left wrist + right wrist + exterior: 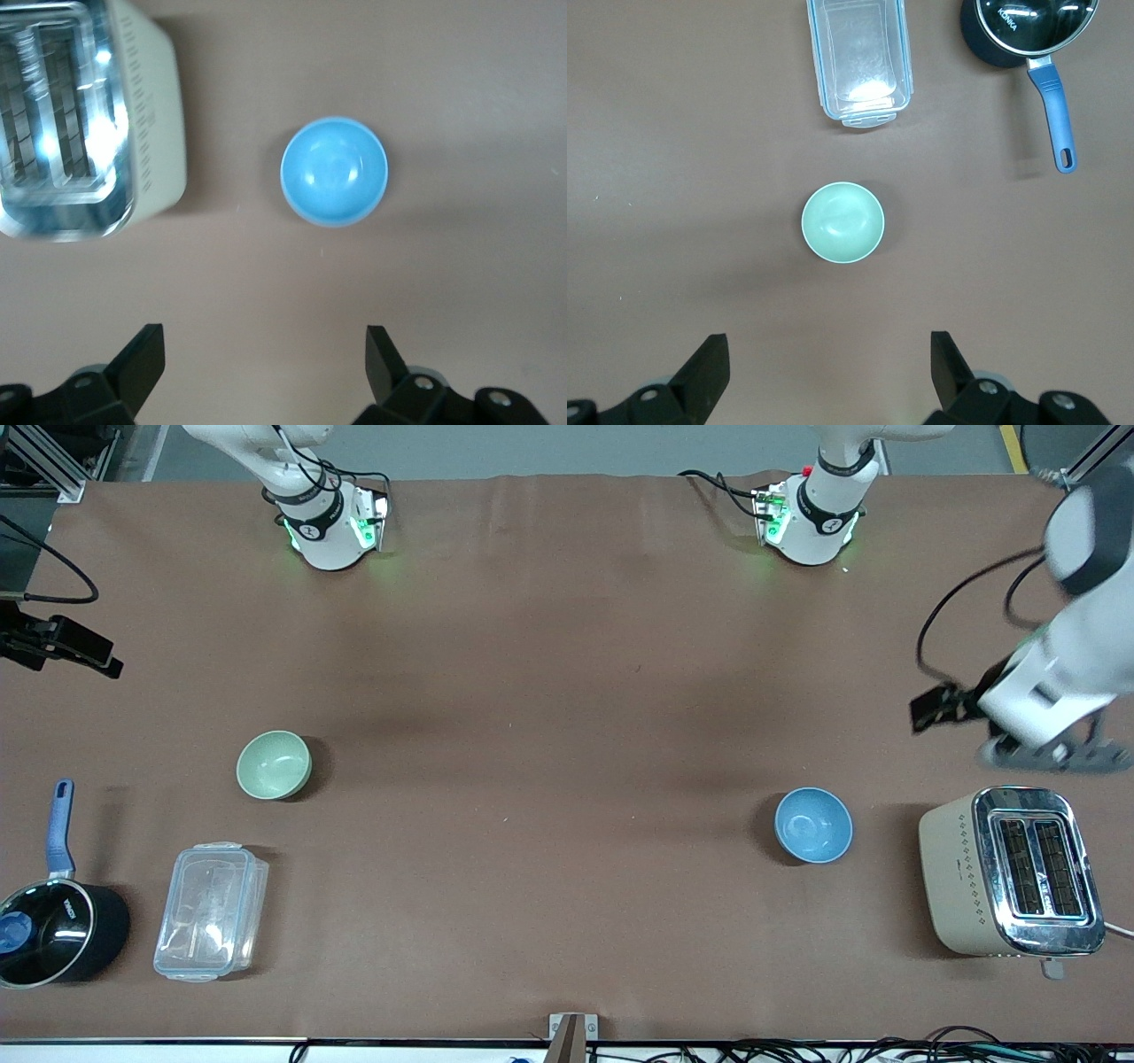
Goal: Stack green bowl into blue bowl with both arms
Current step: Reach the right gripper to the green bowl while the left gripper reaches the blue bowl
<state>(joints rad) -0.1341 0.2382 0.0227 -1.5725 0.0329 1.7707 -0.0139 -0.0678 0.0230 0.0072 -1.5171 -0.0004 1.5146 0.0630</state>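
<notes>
Pale sage-green glossy bowl (274, 764) and sky-blue glossy bowl (813, 825) sit untouched near opposite table ends, so left gripper (266, 354) and right gripper (828, 359) hover wide-open above them.

A matt brown tabletop (549, 691), cloth-like with faint creases. The green bowl (274, 764) and blue bowl (813, 825) look smooth and glossy, catching highlights. The toaster (1010, 871) has a mirror-bright metal top over a matt cream body. A clear plastic lidded container (211, 911). The saucepan (53, 921) is glossy black with a blue handle.
</notes>
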